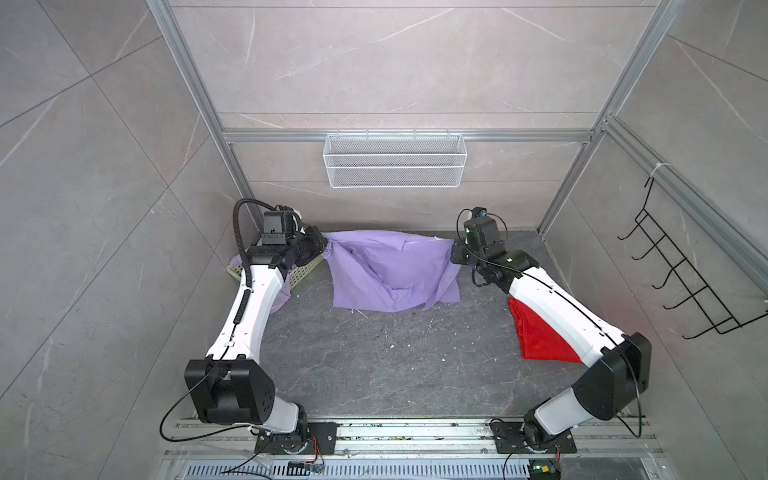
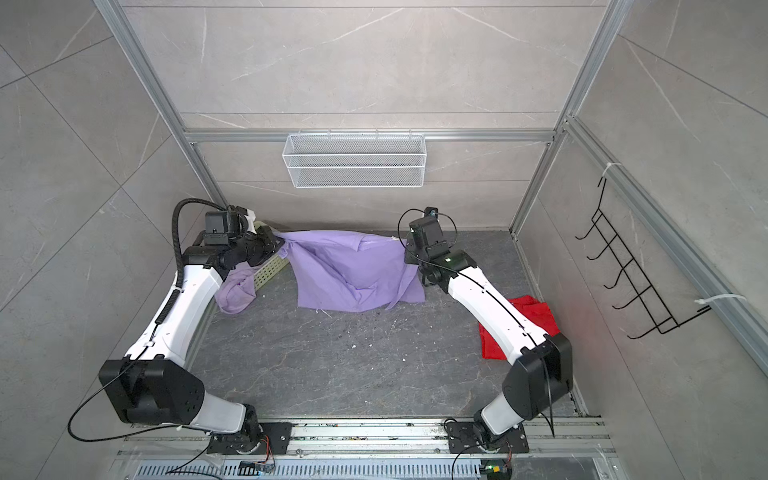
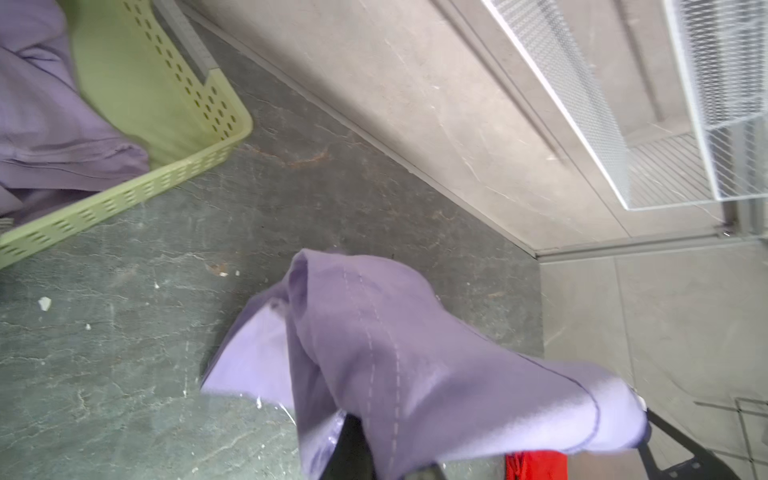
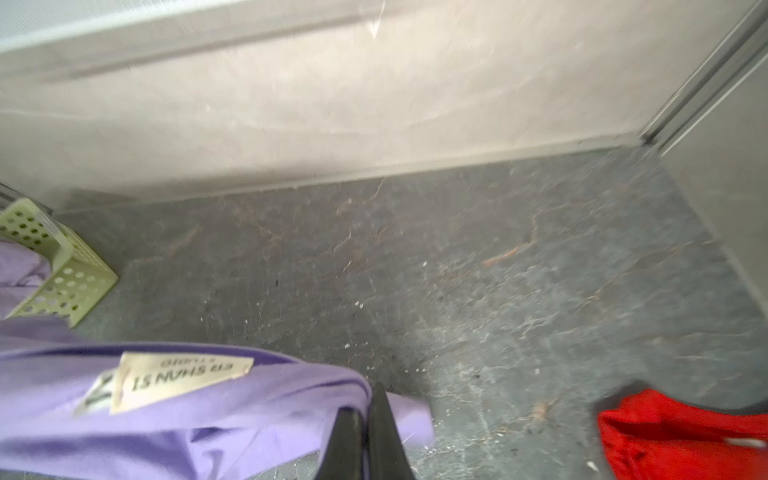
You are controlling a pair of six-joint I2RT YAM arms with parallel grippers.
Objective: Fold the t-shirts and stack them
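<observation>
Top views, left to right. Green basket (image 2: 272, 270), spare t-shirt (image 2: 235, 295) spilling from it. Left jaws: clenched on one corner of lilac t-shirt (image 1: 390, 270), which hangs stretched at the back, its lower part crumpled on worktop (image 1: 395, 361). Right jaws: clenched on the opposite corner. Red cloth (image 1: 536, 336). Step: spreading. Next, probably: let go with the left jaws.

— What sort of place?
— A robot lab cell: aluminium frame (image 1: 274, 136), grey wall panels (image 1: 395, 62) (stone-look), left arm (image 1: 251, 307) and right arm (image 1: 557, 307) bolted to a rail (image 1: 415, 432).
</observation>
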